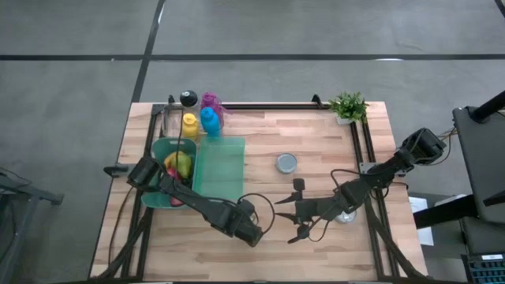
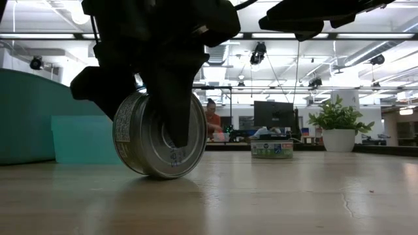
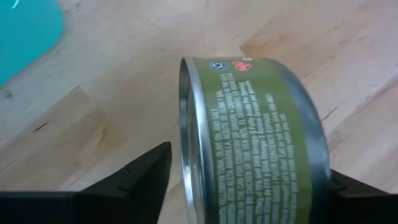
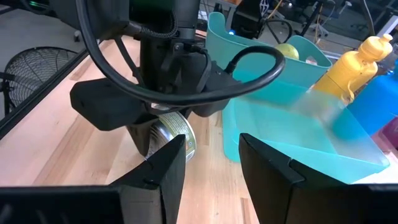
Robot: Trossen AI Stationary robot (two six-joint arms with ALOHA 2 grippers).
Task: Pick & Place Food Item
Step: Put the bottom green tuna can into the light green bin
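My left tool (image 1: 251, 229) sits near the front edge of the worktop (image 1: 316, 134), a little left of centre, and its jaws are set around a tin can (image 2: 160, 134) with a green label. The can stands on its rim, tilted, its lower edge touching the wood. One finger (image 3: 146, 171) lies against the flat lid side and the other runs down the opposite face, so I read it as gripped across its height. In the low view the dark tool covers the can's middle and top.

My right tool (image 1: 298, 225) hovers just beside the left one, toward the right, fingers (image 4: 165, 168) drawn close together with nothing between them. Its wrist camera looks straight at the left tool and the can.

Behind the left arm, at the left edge, a teal bin (image 1: 162, 150) holds fruit. A shallow teal tray (image 1: 221, 166) lies against its right side. Yellow, blue and purple bottles (image 1: 201, 118) stand at the back left. A second tin (image 1: 287, 163) sits flat near the middle, and a potted plant (image 1: 348, 106) marks the back right corner.
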